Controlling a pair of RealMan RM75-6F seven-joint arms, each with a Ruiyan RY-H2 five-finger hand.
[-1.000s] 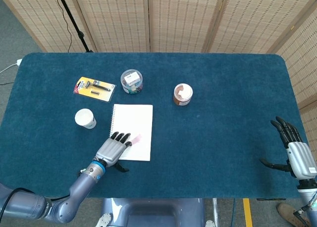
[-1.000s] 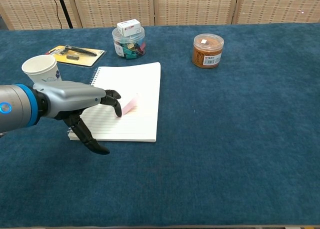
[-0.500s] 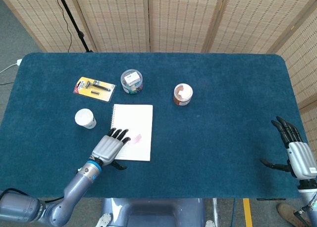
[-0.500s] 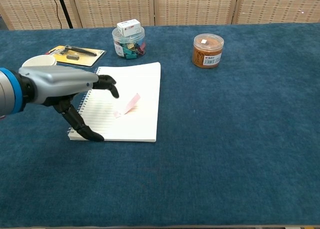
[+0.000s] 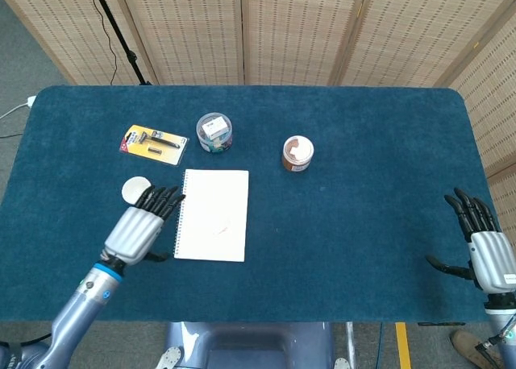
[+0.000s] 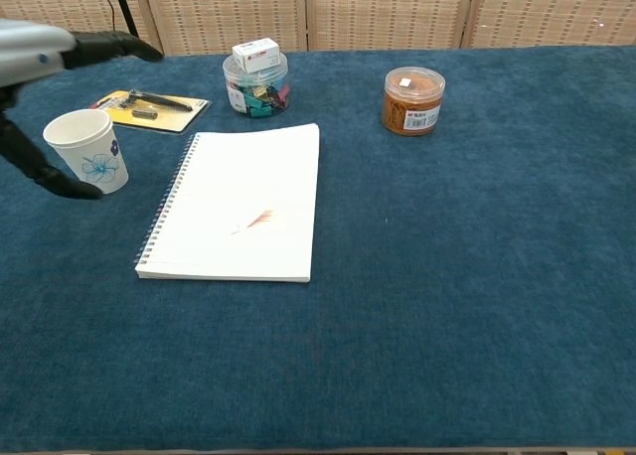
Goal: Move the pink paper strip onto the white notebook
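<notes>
Notebook [image 6: 238, 205] lay open on our blue tabletop [image 6: 467, 236], the pink strip [image 6: 257, 219] resting flat near its middle. Our left hand [image 5: 139, 228] hovered just left of the spiral edge, fingers spread and holding nothing, beside the paper cup [image 6: 89, 149]. Behind the notebook we saw a razor pack [image 5: 154, 143], a clip tub [image 6: 256, 81] and a brown jar [image 6: 412, 99]. Our right hand [image 5: 485, 252] hovered open at the far right.

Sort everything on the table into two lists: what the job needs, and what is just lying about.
Job:
pink paper strip, lying on the notebook
white notebook
left hand, holding nothing

Lying about:
paper cup
clip tub
brown jar
razor pack
right hand, idle at the table edge
</notes>
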